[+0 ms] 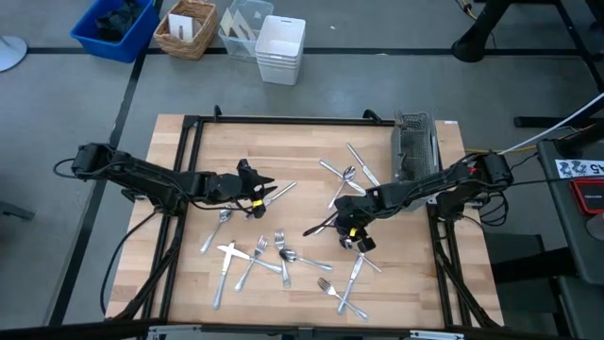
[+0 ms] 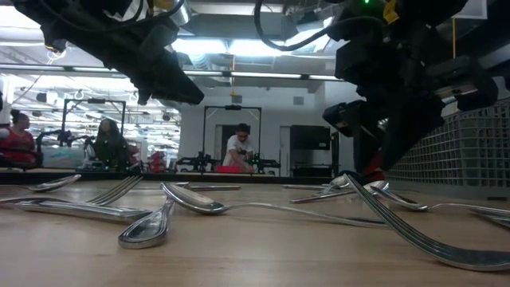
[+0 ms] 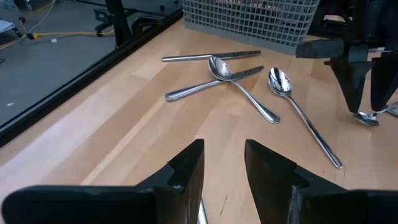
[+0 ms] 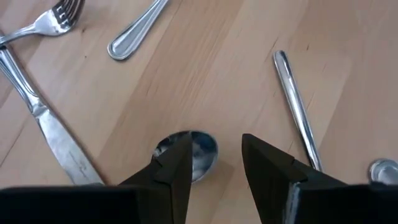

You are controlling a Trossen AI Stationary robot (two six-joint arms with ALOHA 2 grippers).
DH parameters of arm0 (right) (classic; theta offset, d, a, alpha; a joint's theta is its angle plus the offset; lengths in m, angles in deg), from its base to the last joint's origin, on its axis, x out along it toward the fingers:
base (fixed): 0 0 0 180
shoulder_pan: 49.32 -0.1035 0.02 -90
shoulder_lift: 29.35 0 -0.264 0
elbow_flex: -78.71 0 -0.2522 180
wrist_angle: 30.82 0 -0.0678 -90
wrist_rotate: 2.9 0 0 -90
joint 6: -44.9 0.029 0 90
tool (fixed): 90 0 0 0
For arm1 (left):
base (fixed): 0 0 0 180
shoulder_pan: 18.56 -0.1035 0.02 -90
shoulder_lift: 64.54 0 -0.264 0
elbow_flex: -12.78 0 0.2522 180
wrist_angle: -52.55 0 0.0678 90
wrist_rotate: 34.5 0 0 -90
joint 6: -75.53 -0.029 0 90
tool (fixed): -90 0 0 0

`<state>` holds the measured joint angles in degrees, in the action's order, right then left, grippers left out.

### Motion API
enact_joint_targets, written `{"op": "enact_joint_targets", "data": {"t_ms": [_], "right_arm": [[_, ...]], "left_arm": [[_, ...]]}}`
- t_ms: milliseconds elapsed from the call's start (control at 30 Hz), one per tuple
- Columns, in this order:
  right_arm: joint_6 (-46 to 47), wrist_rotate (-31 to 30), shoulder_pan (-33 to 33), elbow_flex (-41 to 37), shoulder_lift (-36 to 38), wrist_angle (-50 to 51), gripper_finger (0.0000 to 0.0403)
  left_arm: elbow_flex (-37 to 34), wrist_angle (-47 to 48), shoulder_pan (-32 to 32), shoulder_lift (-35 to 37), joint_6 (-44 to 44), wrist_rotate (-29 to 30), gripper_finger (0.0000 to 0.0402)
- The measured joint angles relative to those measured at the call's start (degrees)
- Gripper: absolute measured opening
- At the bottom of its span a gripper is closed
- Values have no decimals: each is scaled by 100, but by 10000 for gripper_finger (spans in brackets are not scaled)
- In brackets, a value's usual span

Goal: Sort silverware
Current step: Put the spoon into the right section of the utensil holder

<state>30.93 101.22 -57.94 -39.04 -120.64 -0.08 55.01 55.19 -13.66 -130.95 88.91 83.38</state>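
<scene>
Silver-coloured silverware (image 1: 274, 255) lies scattered mid-table, clear of the edges. My right gripper (image 4: 214, 163) hangs parted over what looks like a spoon bowl (image 4: 198, 152); left gripper (image 3: 222, 167) parted, nothing between its fingers.

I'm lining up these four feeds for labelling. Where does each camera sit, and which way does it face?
High: overhead, straight down; both arms, table.
Low: table height, level across forks toward the room; arms above.
Left wrist: behind open left hand, toward spoons and caddy.
Right wrist: above open right hand, over a spoon bowl.
Shared: the caddy, high and left wrist.
</scene>
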Motion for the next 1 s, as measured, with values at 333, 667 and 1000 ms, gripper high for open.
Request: {"op": "enact_joint_targets", "data": {"t_ms": [333, 667, 1000], "right_arm": [[2, 18, 0, -4, -427, -56, 143], [22, 597, 13, 11, -731, -91, 136], [86, 1138, -4, 7, -747, -74, 27]], "left_arm": [[0, 84, 3, -2, 16, 0, 109], [0, 157, 4, -2, 54, 0, 109], [0, 160, 4, -2, 82, 0, 109]]}}
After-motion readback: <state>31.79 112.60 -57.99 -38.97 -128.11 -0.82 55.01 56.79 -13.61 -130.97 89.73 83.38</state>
